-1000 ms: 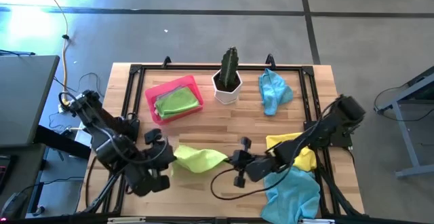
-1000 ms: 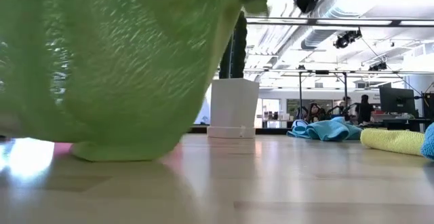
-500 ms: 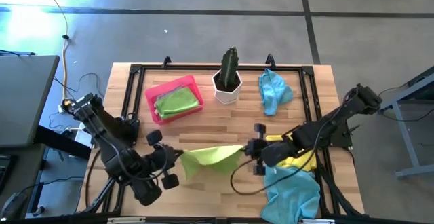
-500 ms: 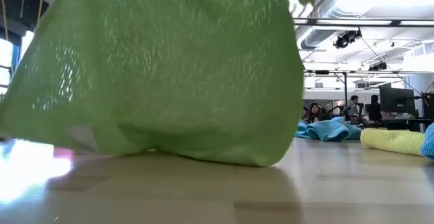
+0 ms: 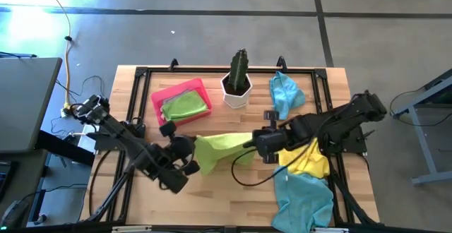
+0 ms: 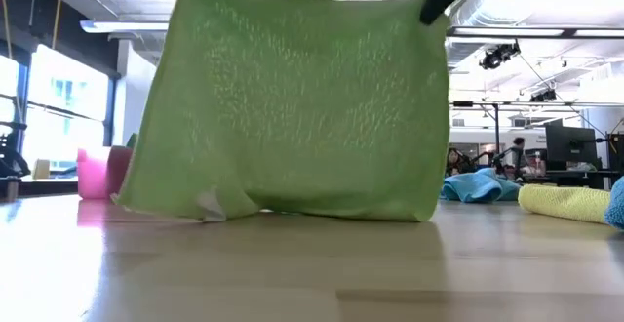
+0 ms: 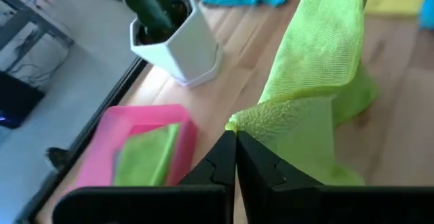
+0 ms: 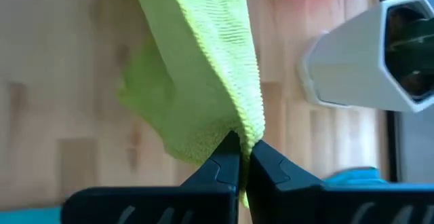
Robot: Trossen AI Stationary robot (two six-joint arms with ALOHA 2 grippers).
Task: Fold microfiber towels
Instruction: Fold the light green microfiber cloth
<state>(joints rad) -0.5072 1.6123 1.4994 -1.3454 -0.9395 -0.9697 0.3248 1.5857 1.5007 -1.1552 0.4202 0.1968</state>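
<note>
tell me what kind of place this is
Probably a robotics lab or open workshop. Two robot arms work at a wooden table on a bare concrete floor; behind it the low view shows exposed ceiling ducts, desk monitors and people.

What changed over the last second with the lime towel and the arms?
Both end effectors, left and right, stayed shut on the lime green towel, lifted it and carried it toward the table's middle, stretched between them. Pink tray, cactus pot and other towels unchanged.

Overhead down; low level; wrists close; all share lime towel (image 5: pixel 222 147)
</note>
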